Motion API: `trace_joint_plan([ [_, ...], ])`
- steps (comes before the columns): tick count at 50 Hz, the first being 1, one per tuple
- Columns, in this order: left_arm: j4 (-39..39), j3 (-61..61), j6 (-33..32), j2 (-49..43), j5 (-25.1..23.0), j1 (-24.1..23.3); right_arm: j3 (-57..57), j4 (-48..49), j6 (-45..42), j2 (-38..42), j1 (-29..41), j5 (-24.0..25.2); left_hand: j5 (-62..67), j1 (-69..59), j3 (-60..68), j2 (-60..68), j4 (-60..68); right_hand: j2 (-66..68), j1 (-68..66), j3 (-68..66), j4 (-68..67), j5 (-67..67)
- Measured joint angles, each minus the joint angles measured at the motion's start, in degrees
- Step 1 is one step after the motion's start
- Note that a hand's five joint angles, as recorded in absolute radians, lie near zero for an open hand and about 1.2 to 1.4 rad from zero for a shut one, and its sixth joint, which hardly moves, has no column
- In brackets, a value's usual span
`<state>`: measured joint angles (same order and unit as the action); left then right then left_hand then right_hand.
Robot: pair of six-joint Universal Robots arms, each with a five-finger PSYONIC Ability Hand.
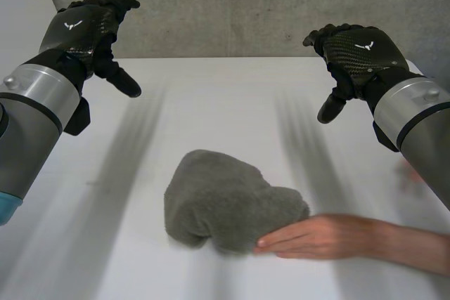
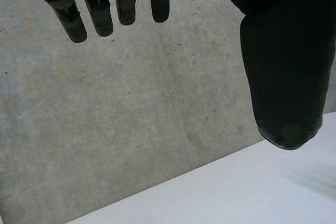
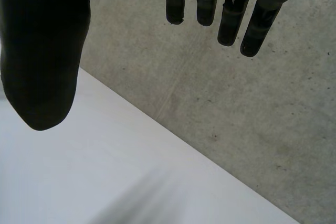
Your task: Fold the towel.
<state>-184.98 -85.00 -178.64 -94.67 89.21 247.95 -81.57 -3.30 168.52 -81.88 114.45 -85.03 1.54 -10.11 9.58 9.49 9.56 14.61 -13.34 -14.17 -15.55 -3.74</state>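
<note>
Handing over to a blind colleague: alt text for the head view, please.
A crumpled grey towel lies on the white table, a person's hand at its near edge. The left hand and right hand hover open above the table's far side, touching nothing.

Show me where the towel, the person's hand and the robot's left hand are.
towel (image 1: 225, 198), head view, middle of the grey heap.
person's hand (image 1: 313, 235), head view, back of the hand.
left hand (image 1: 84, 29), head view, its back.

The grey, fluffy terry towel (image 1: 228, 200) lies bunched in a rounded heap at the table's near-centre.
</note>
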Motion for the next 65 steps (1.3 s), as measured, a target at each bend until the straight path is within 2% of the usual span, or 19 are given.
trace_joint_plan([
  [10, 1.41, 0.91, -0.18, -2.03, -0.31, -0.27, 2.21, -6.04, 0.09, 1.35, 0.0, 0.2, 0.0, 0.0, 0.81, 0.88, 0.87, 0.0, 0.0, 0.0, 0.0, 0.0],
  [14, 4.03, 1.55, -1.4, -4.01, -2.26, -0.81, 3.57, -11.94, 0.15, 3.06, 0.34, 2.17, 0.0, 0.0, 0.92, 1.06, 0.91, 0.0, 0.0, 0.0, 0.0, 0.0],
  [20, 8.35, 2.38, -6.81, -6.89, -6.87, -1.88, 4.18, -17.37, 0.42, 5.45, 1.37, 5.34, 0.0, -0.48, 1.26, 1.33, 1.19, 1.99, -3.75, -2.49, -1.54, -3.81],
  [26, 9.83, 2.86, -10.33, -9.42, -8.51, -2.55, 3.97, -18.25, 0.69, 9.18, 2.71, 6.42, 1.2, -2.74, 3.23, 3.35, 3.27, 3.47, -6.1, -4.98, -3.1, -6.26],
  [39, 14.64, 4.57, -11.23, -18.63, -8.69, -2.94, 4.57, -20.35, 0.76, 19.57, 5.82, 6.56, 7.43, -8.58, 9.2, 9.35, 9.19, 5.85, -8.56, -7.56, -6.17, -8.98],
  [47, 18.49, 4.81, -15.6, -21.85, -10.3, -4.57, 4.68, -20.47, 0.74, 20.42, 6.82, 6.68, 9.82, -11.5, 12.1, 12.2, 11.7, 25.1, -26.21, -25.42, -23.86, -25.78],
  [50, 19.71, 4.79, -16.95, -22.3, -11.12, -5.05, 4.65, -20.3, 0.54, 20.45, 7.12, 6.84, 24.33, -26.5, 26.28, 27.31, 26.34, 38.63, -39.84, -37.88, -36.75, -38.28],
  [51, 20.03, 4.8, -17.27, -22.42, -11.37, -5.2, 4.68, -20.04, 0.44, 20.48, 7.22, 6.88, 31.65, -33.93, 33.71, 33.86, 33.77, 47.05, -48.33, -46.35, -46.01, -47.21],
  [52, 20.29, 4.85, -17.5, -22.54, -11.6, -5.33, 4.79, -19.6, 0.31, 20.51, 7.33, 6.91, 39.79, -41.85, 41.68, 41.84, 41.77, 56.6, -57.68, -54.59, -55.36, -55.84],
  [53, 20.27, 4.98, -17.56, -22.62, -11.72, -5.41, 5.0, -18.75, 0.19, 20.54, 7.41, 6.88, 45.81, -47.63, 47.84, 47.98, 47.97, 59.01, -60.33, -58.07, -59.52, -58.69],
  [57, 18.58, 6.48, -17.34, -22.76, -11.69, -5.48, 5.96, -13.71, -0.07, 20.32, 7.5, 6.58, 53.72, -54.96, 56.28, 56.49, 56.4, 59.17, -60.84, -58.96, -61.12, -59.29],
  [63, 8.06, 13.16, -15.91, -21.09, -9.36, -4.85, 8.5, 6.58, -0.97, 17.22, 6.9, 5.73, 56.45, -57.33, 59.53, 59.73, 59.63, 59.17, -61.46, -59.48, -61.11, -59.3],
  [65, 2.0, 15.85, -14.48, -19.28, -7.41, -4.47, 8.9, 17.9, -1.9, 14.86, 6.68, 5.35, 56.82, -57.57, 59.85, 59.98, 59.9, 59.17, -61.46, -59.68, -61.11, -59.3],
])
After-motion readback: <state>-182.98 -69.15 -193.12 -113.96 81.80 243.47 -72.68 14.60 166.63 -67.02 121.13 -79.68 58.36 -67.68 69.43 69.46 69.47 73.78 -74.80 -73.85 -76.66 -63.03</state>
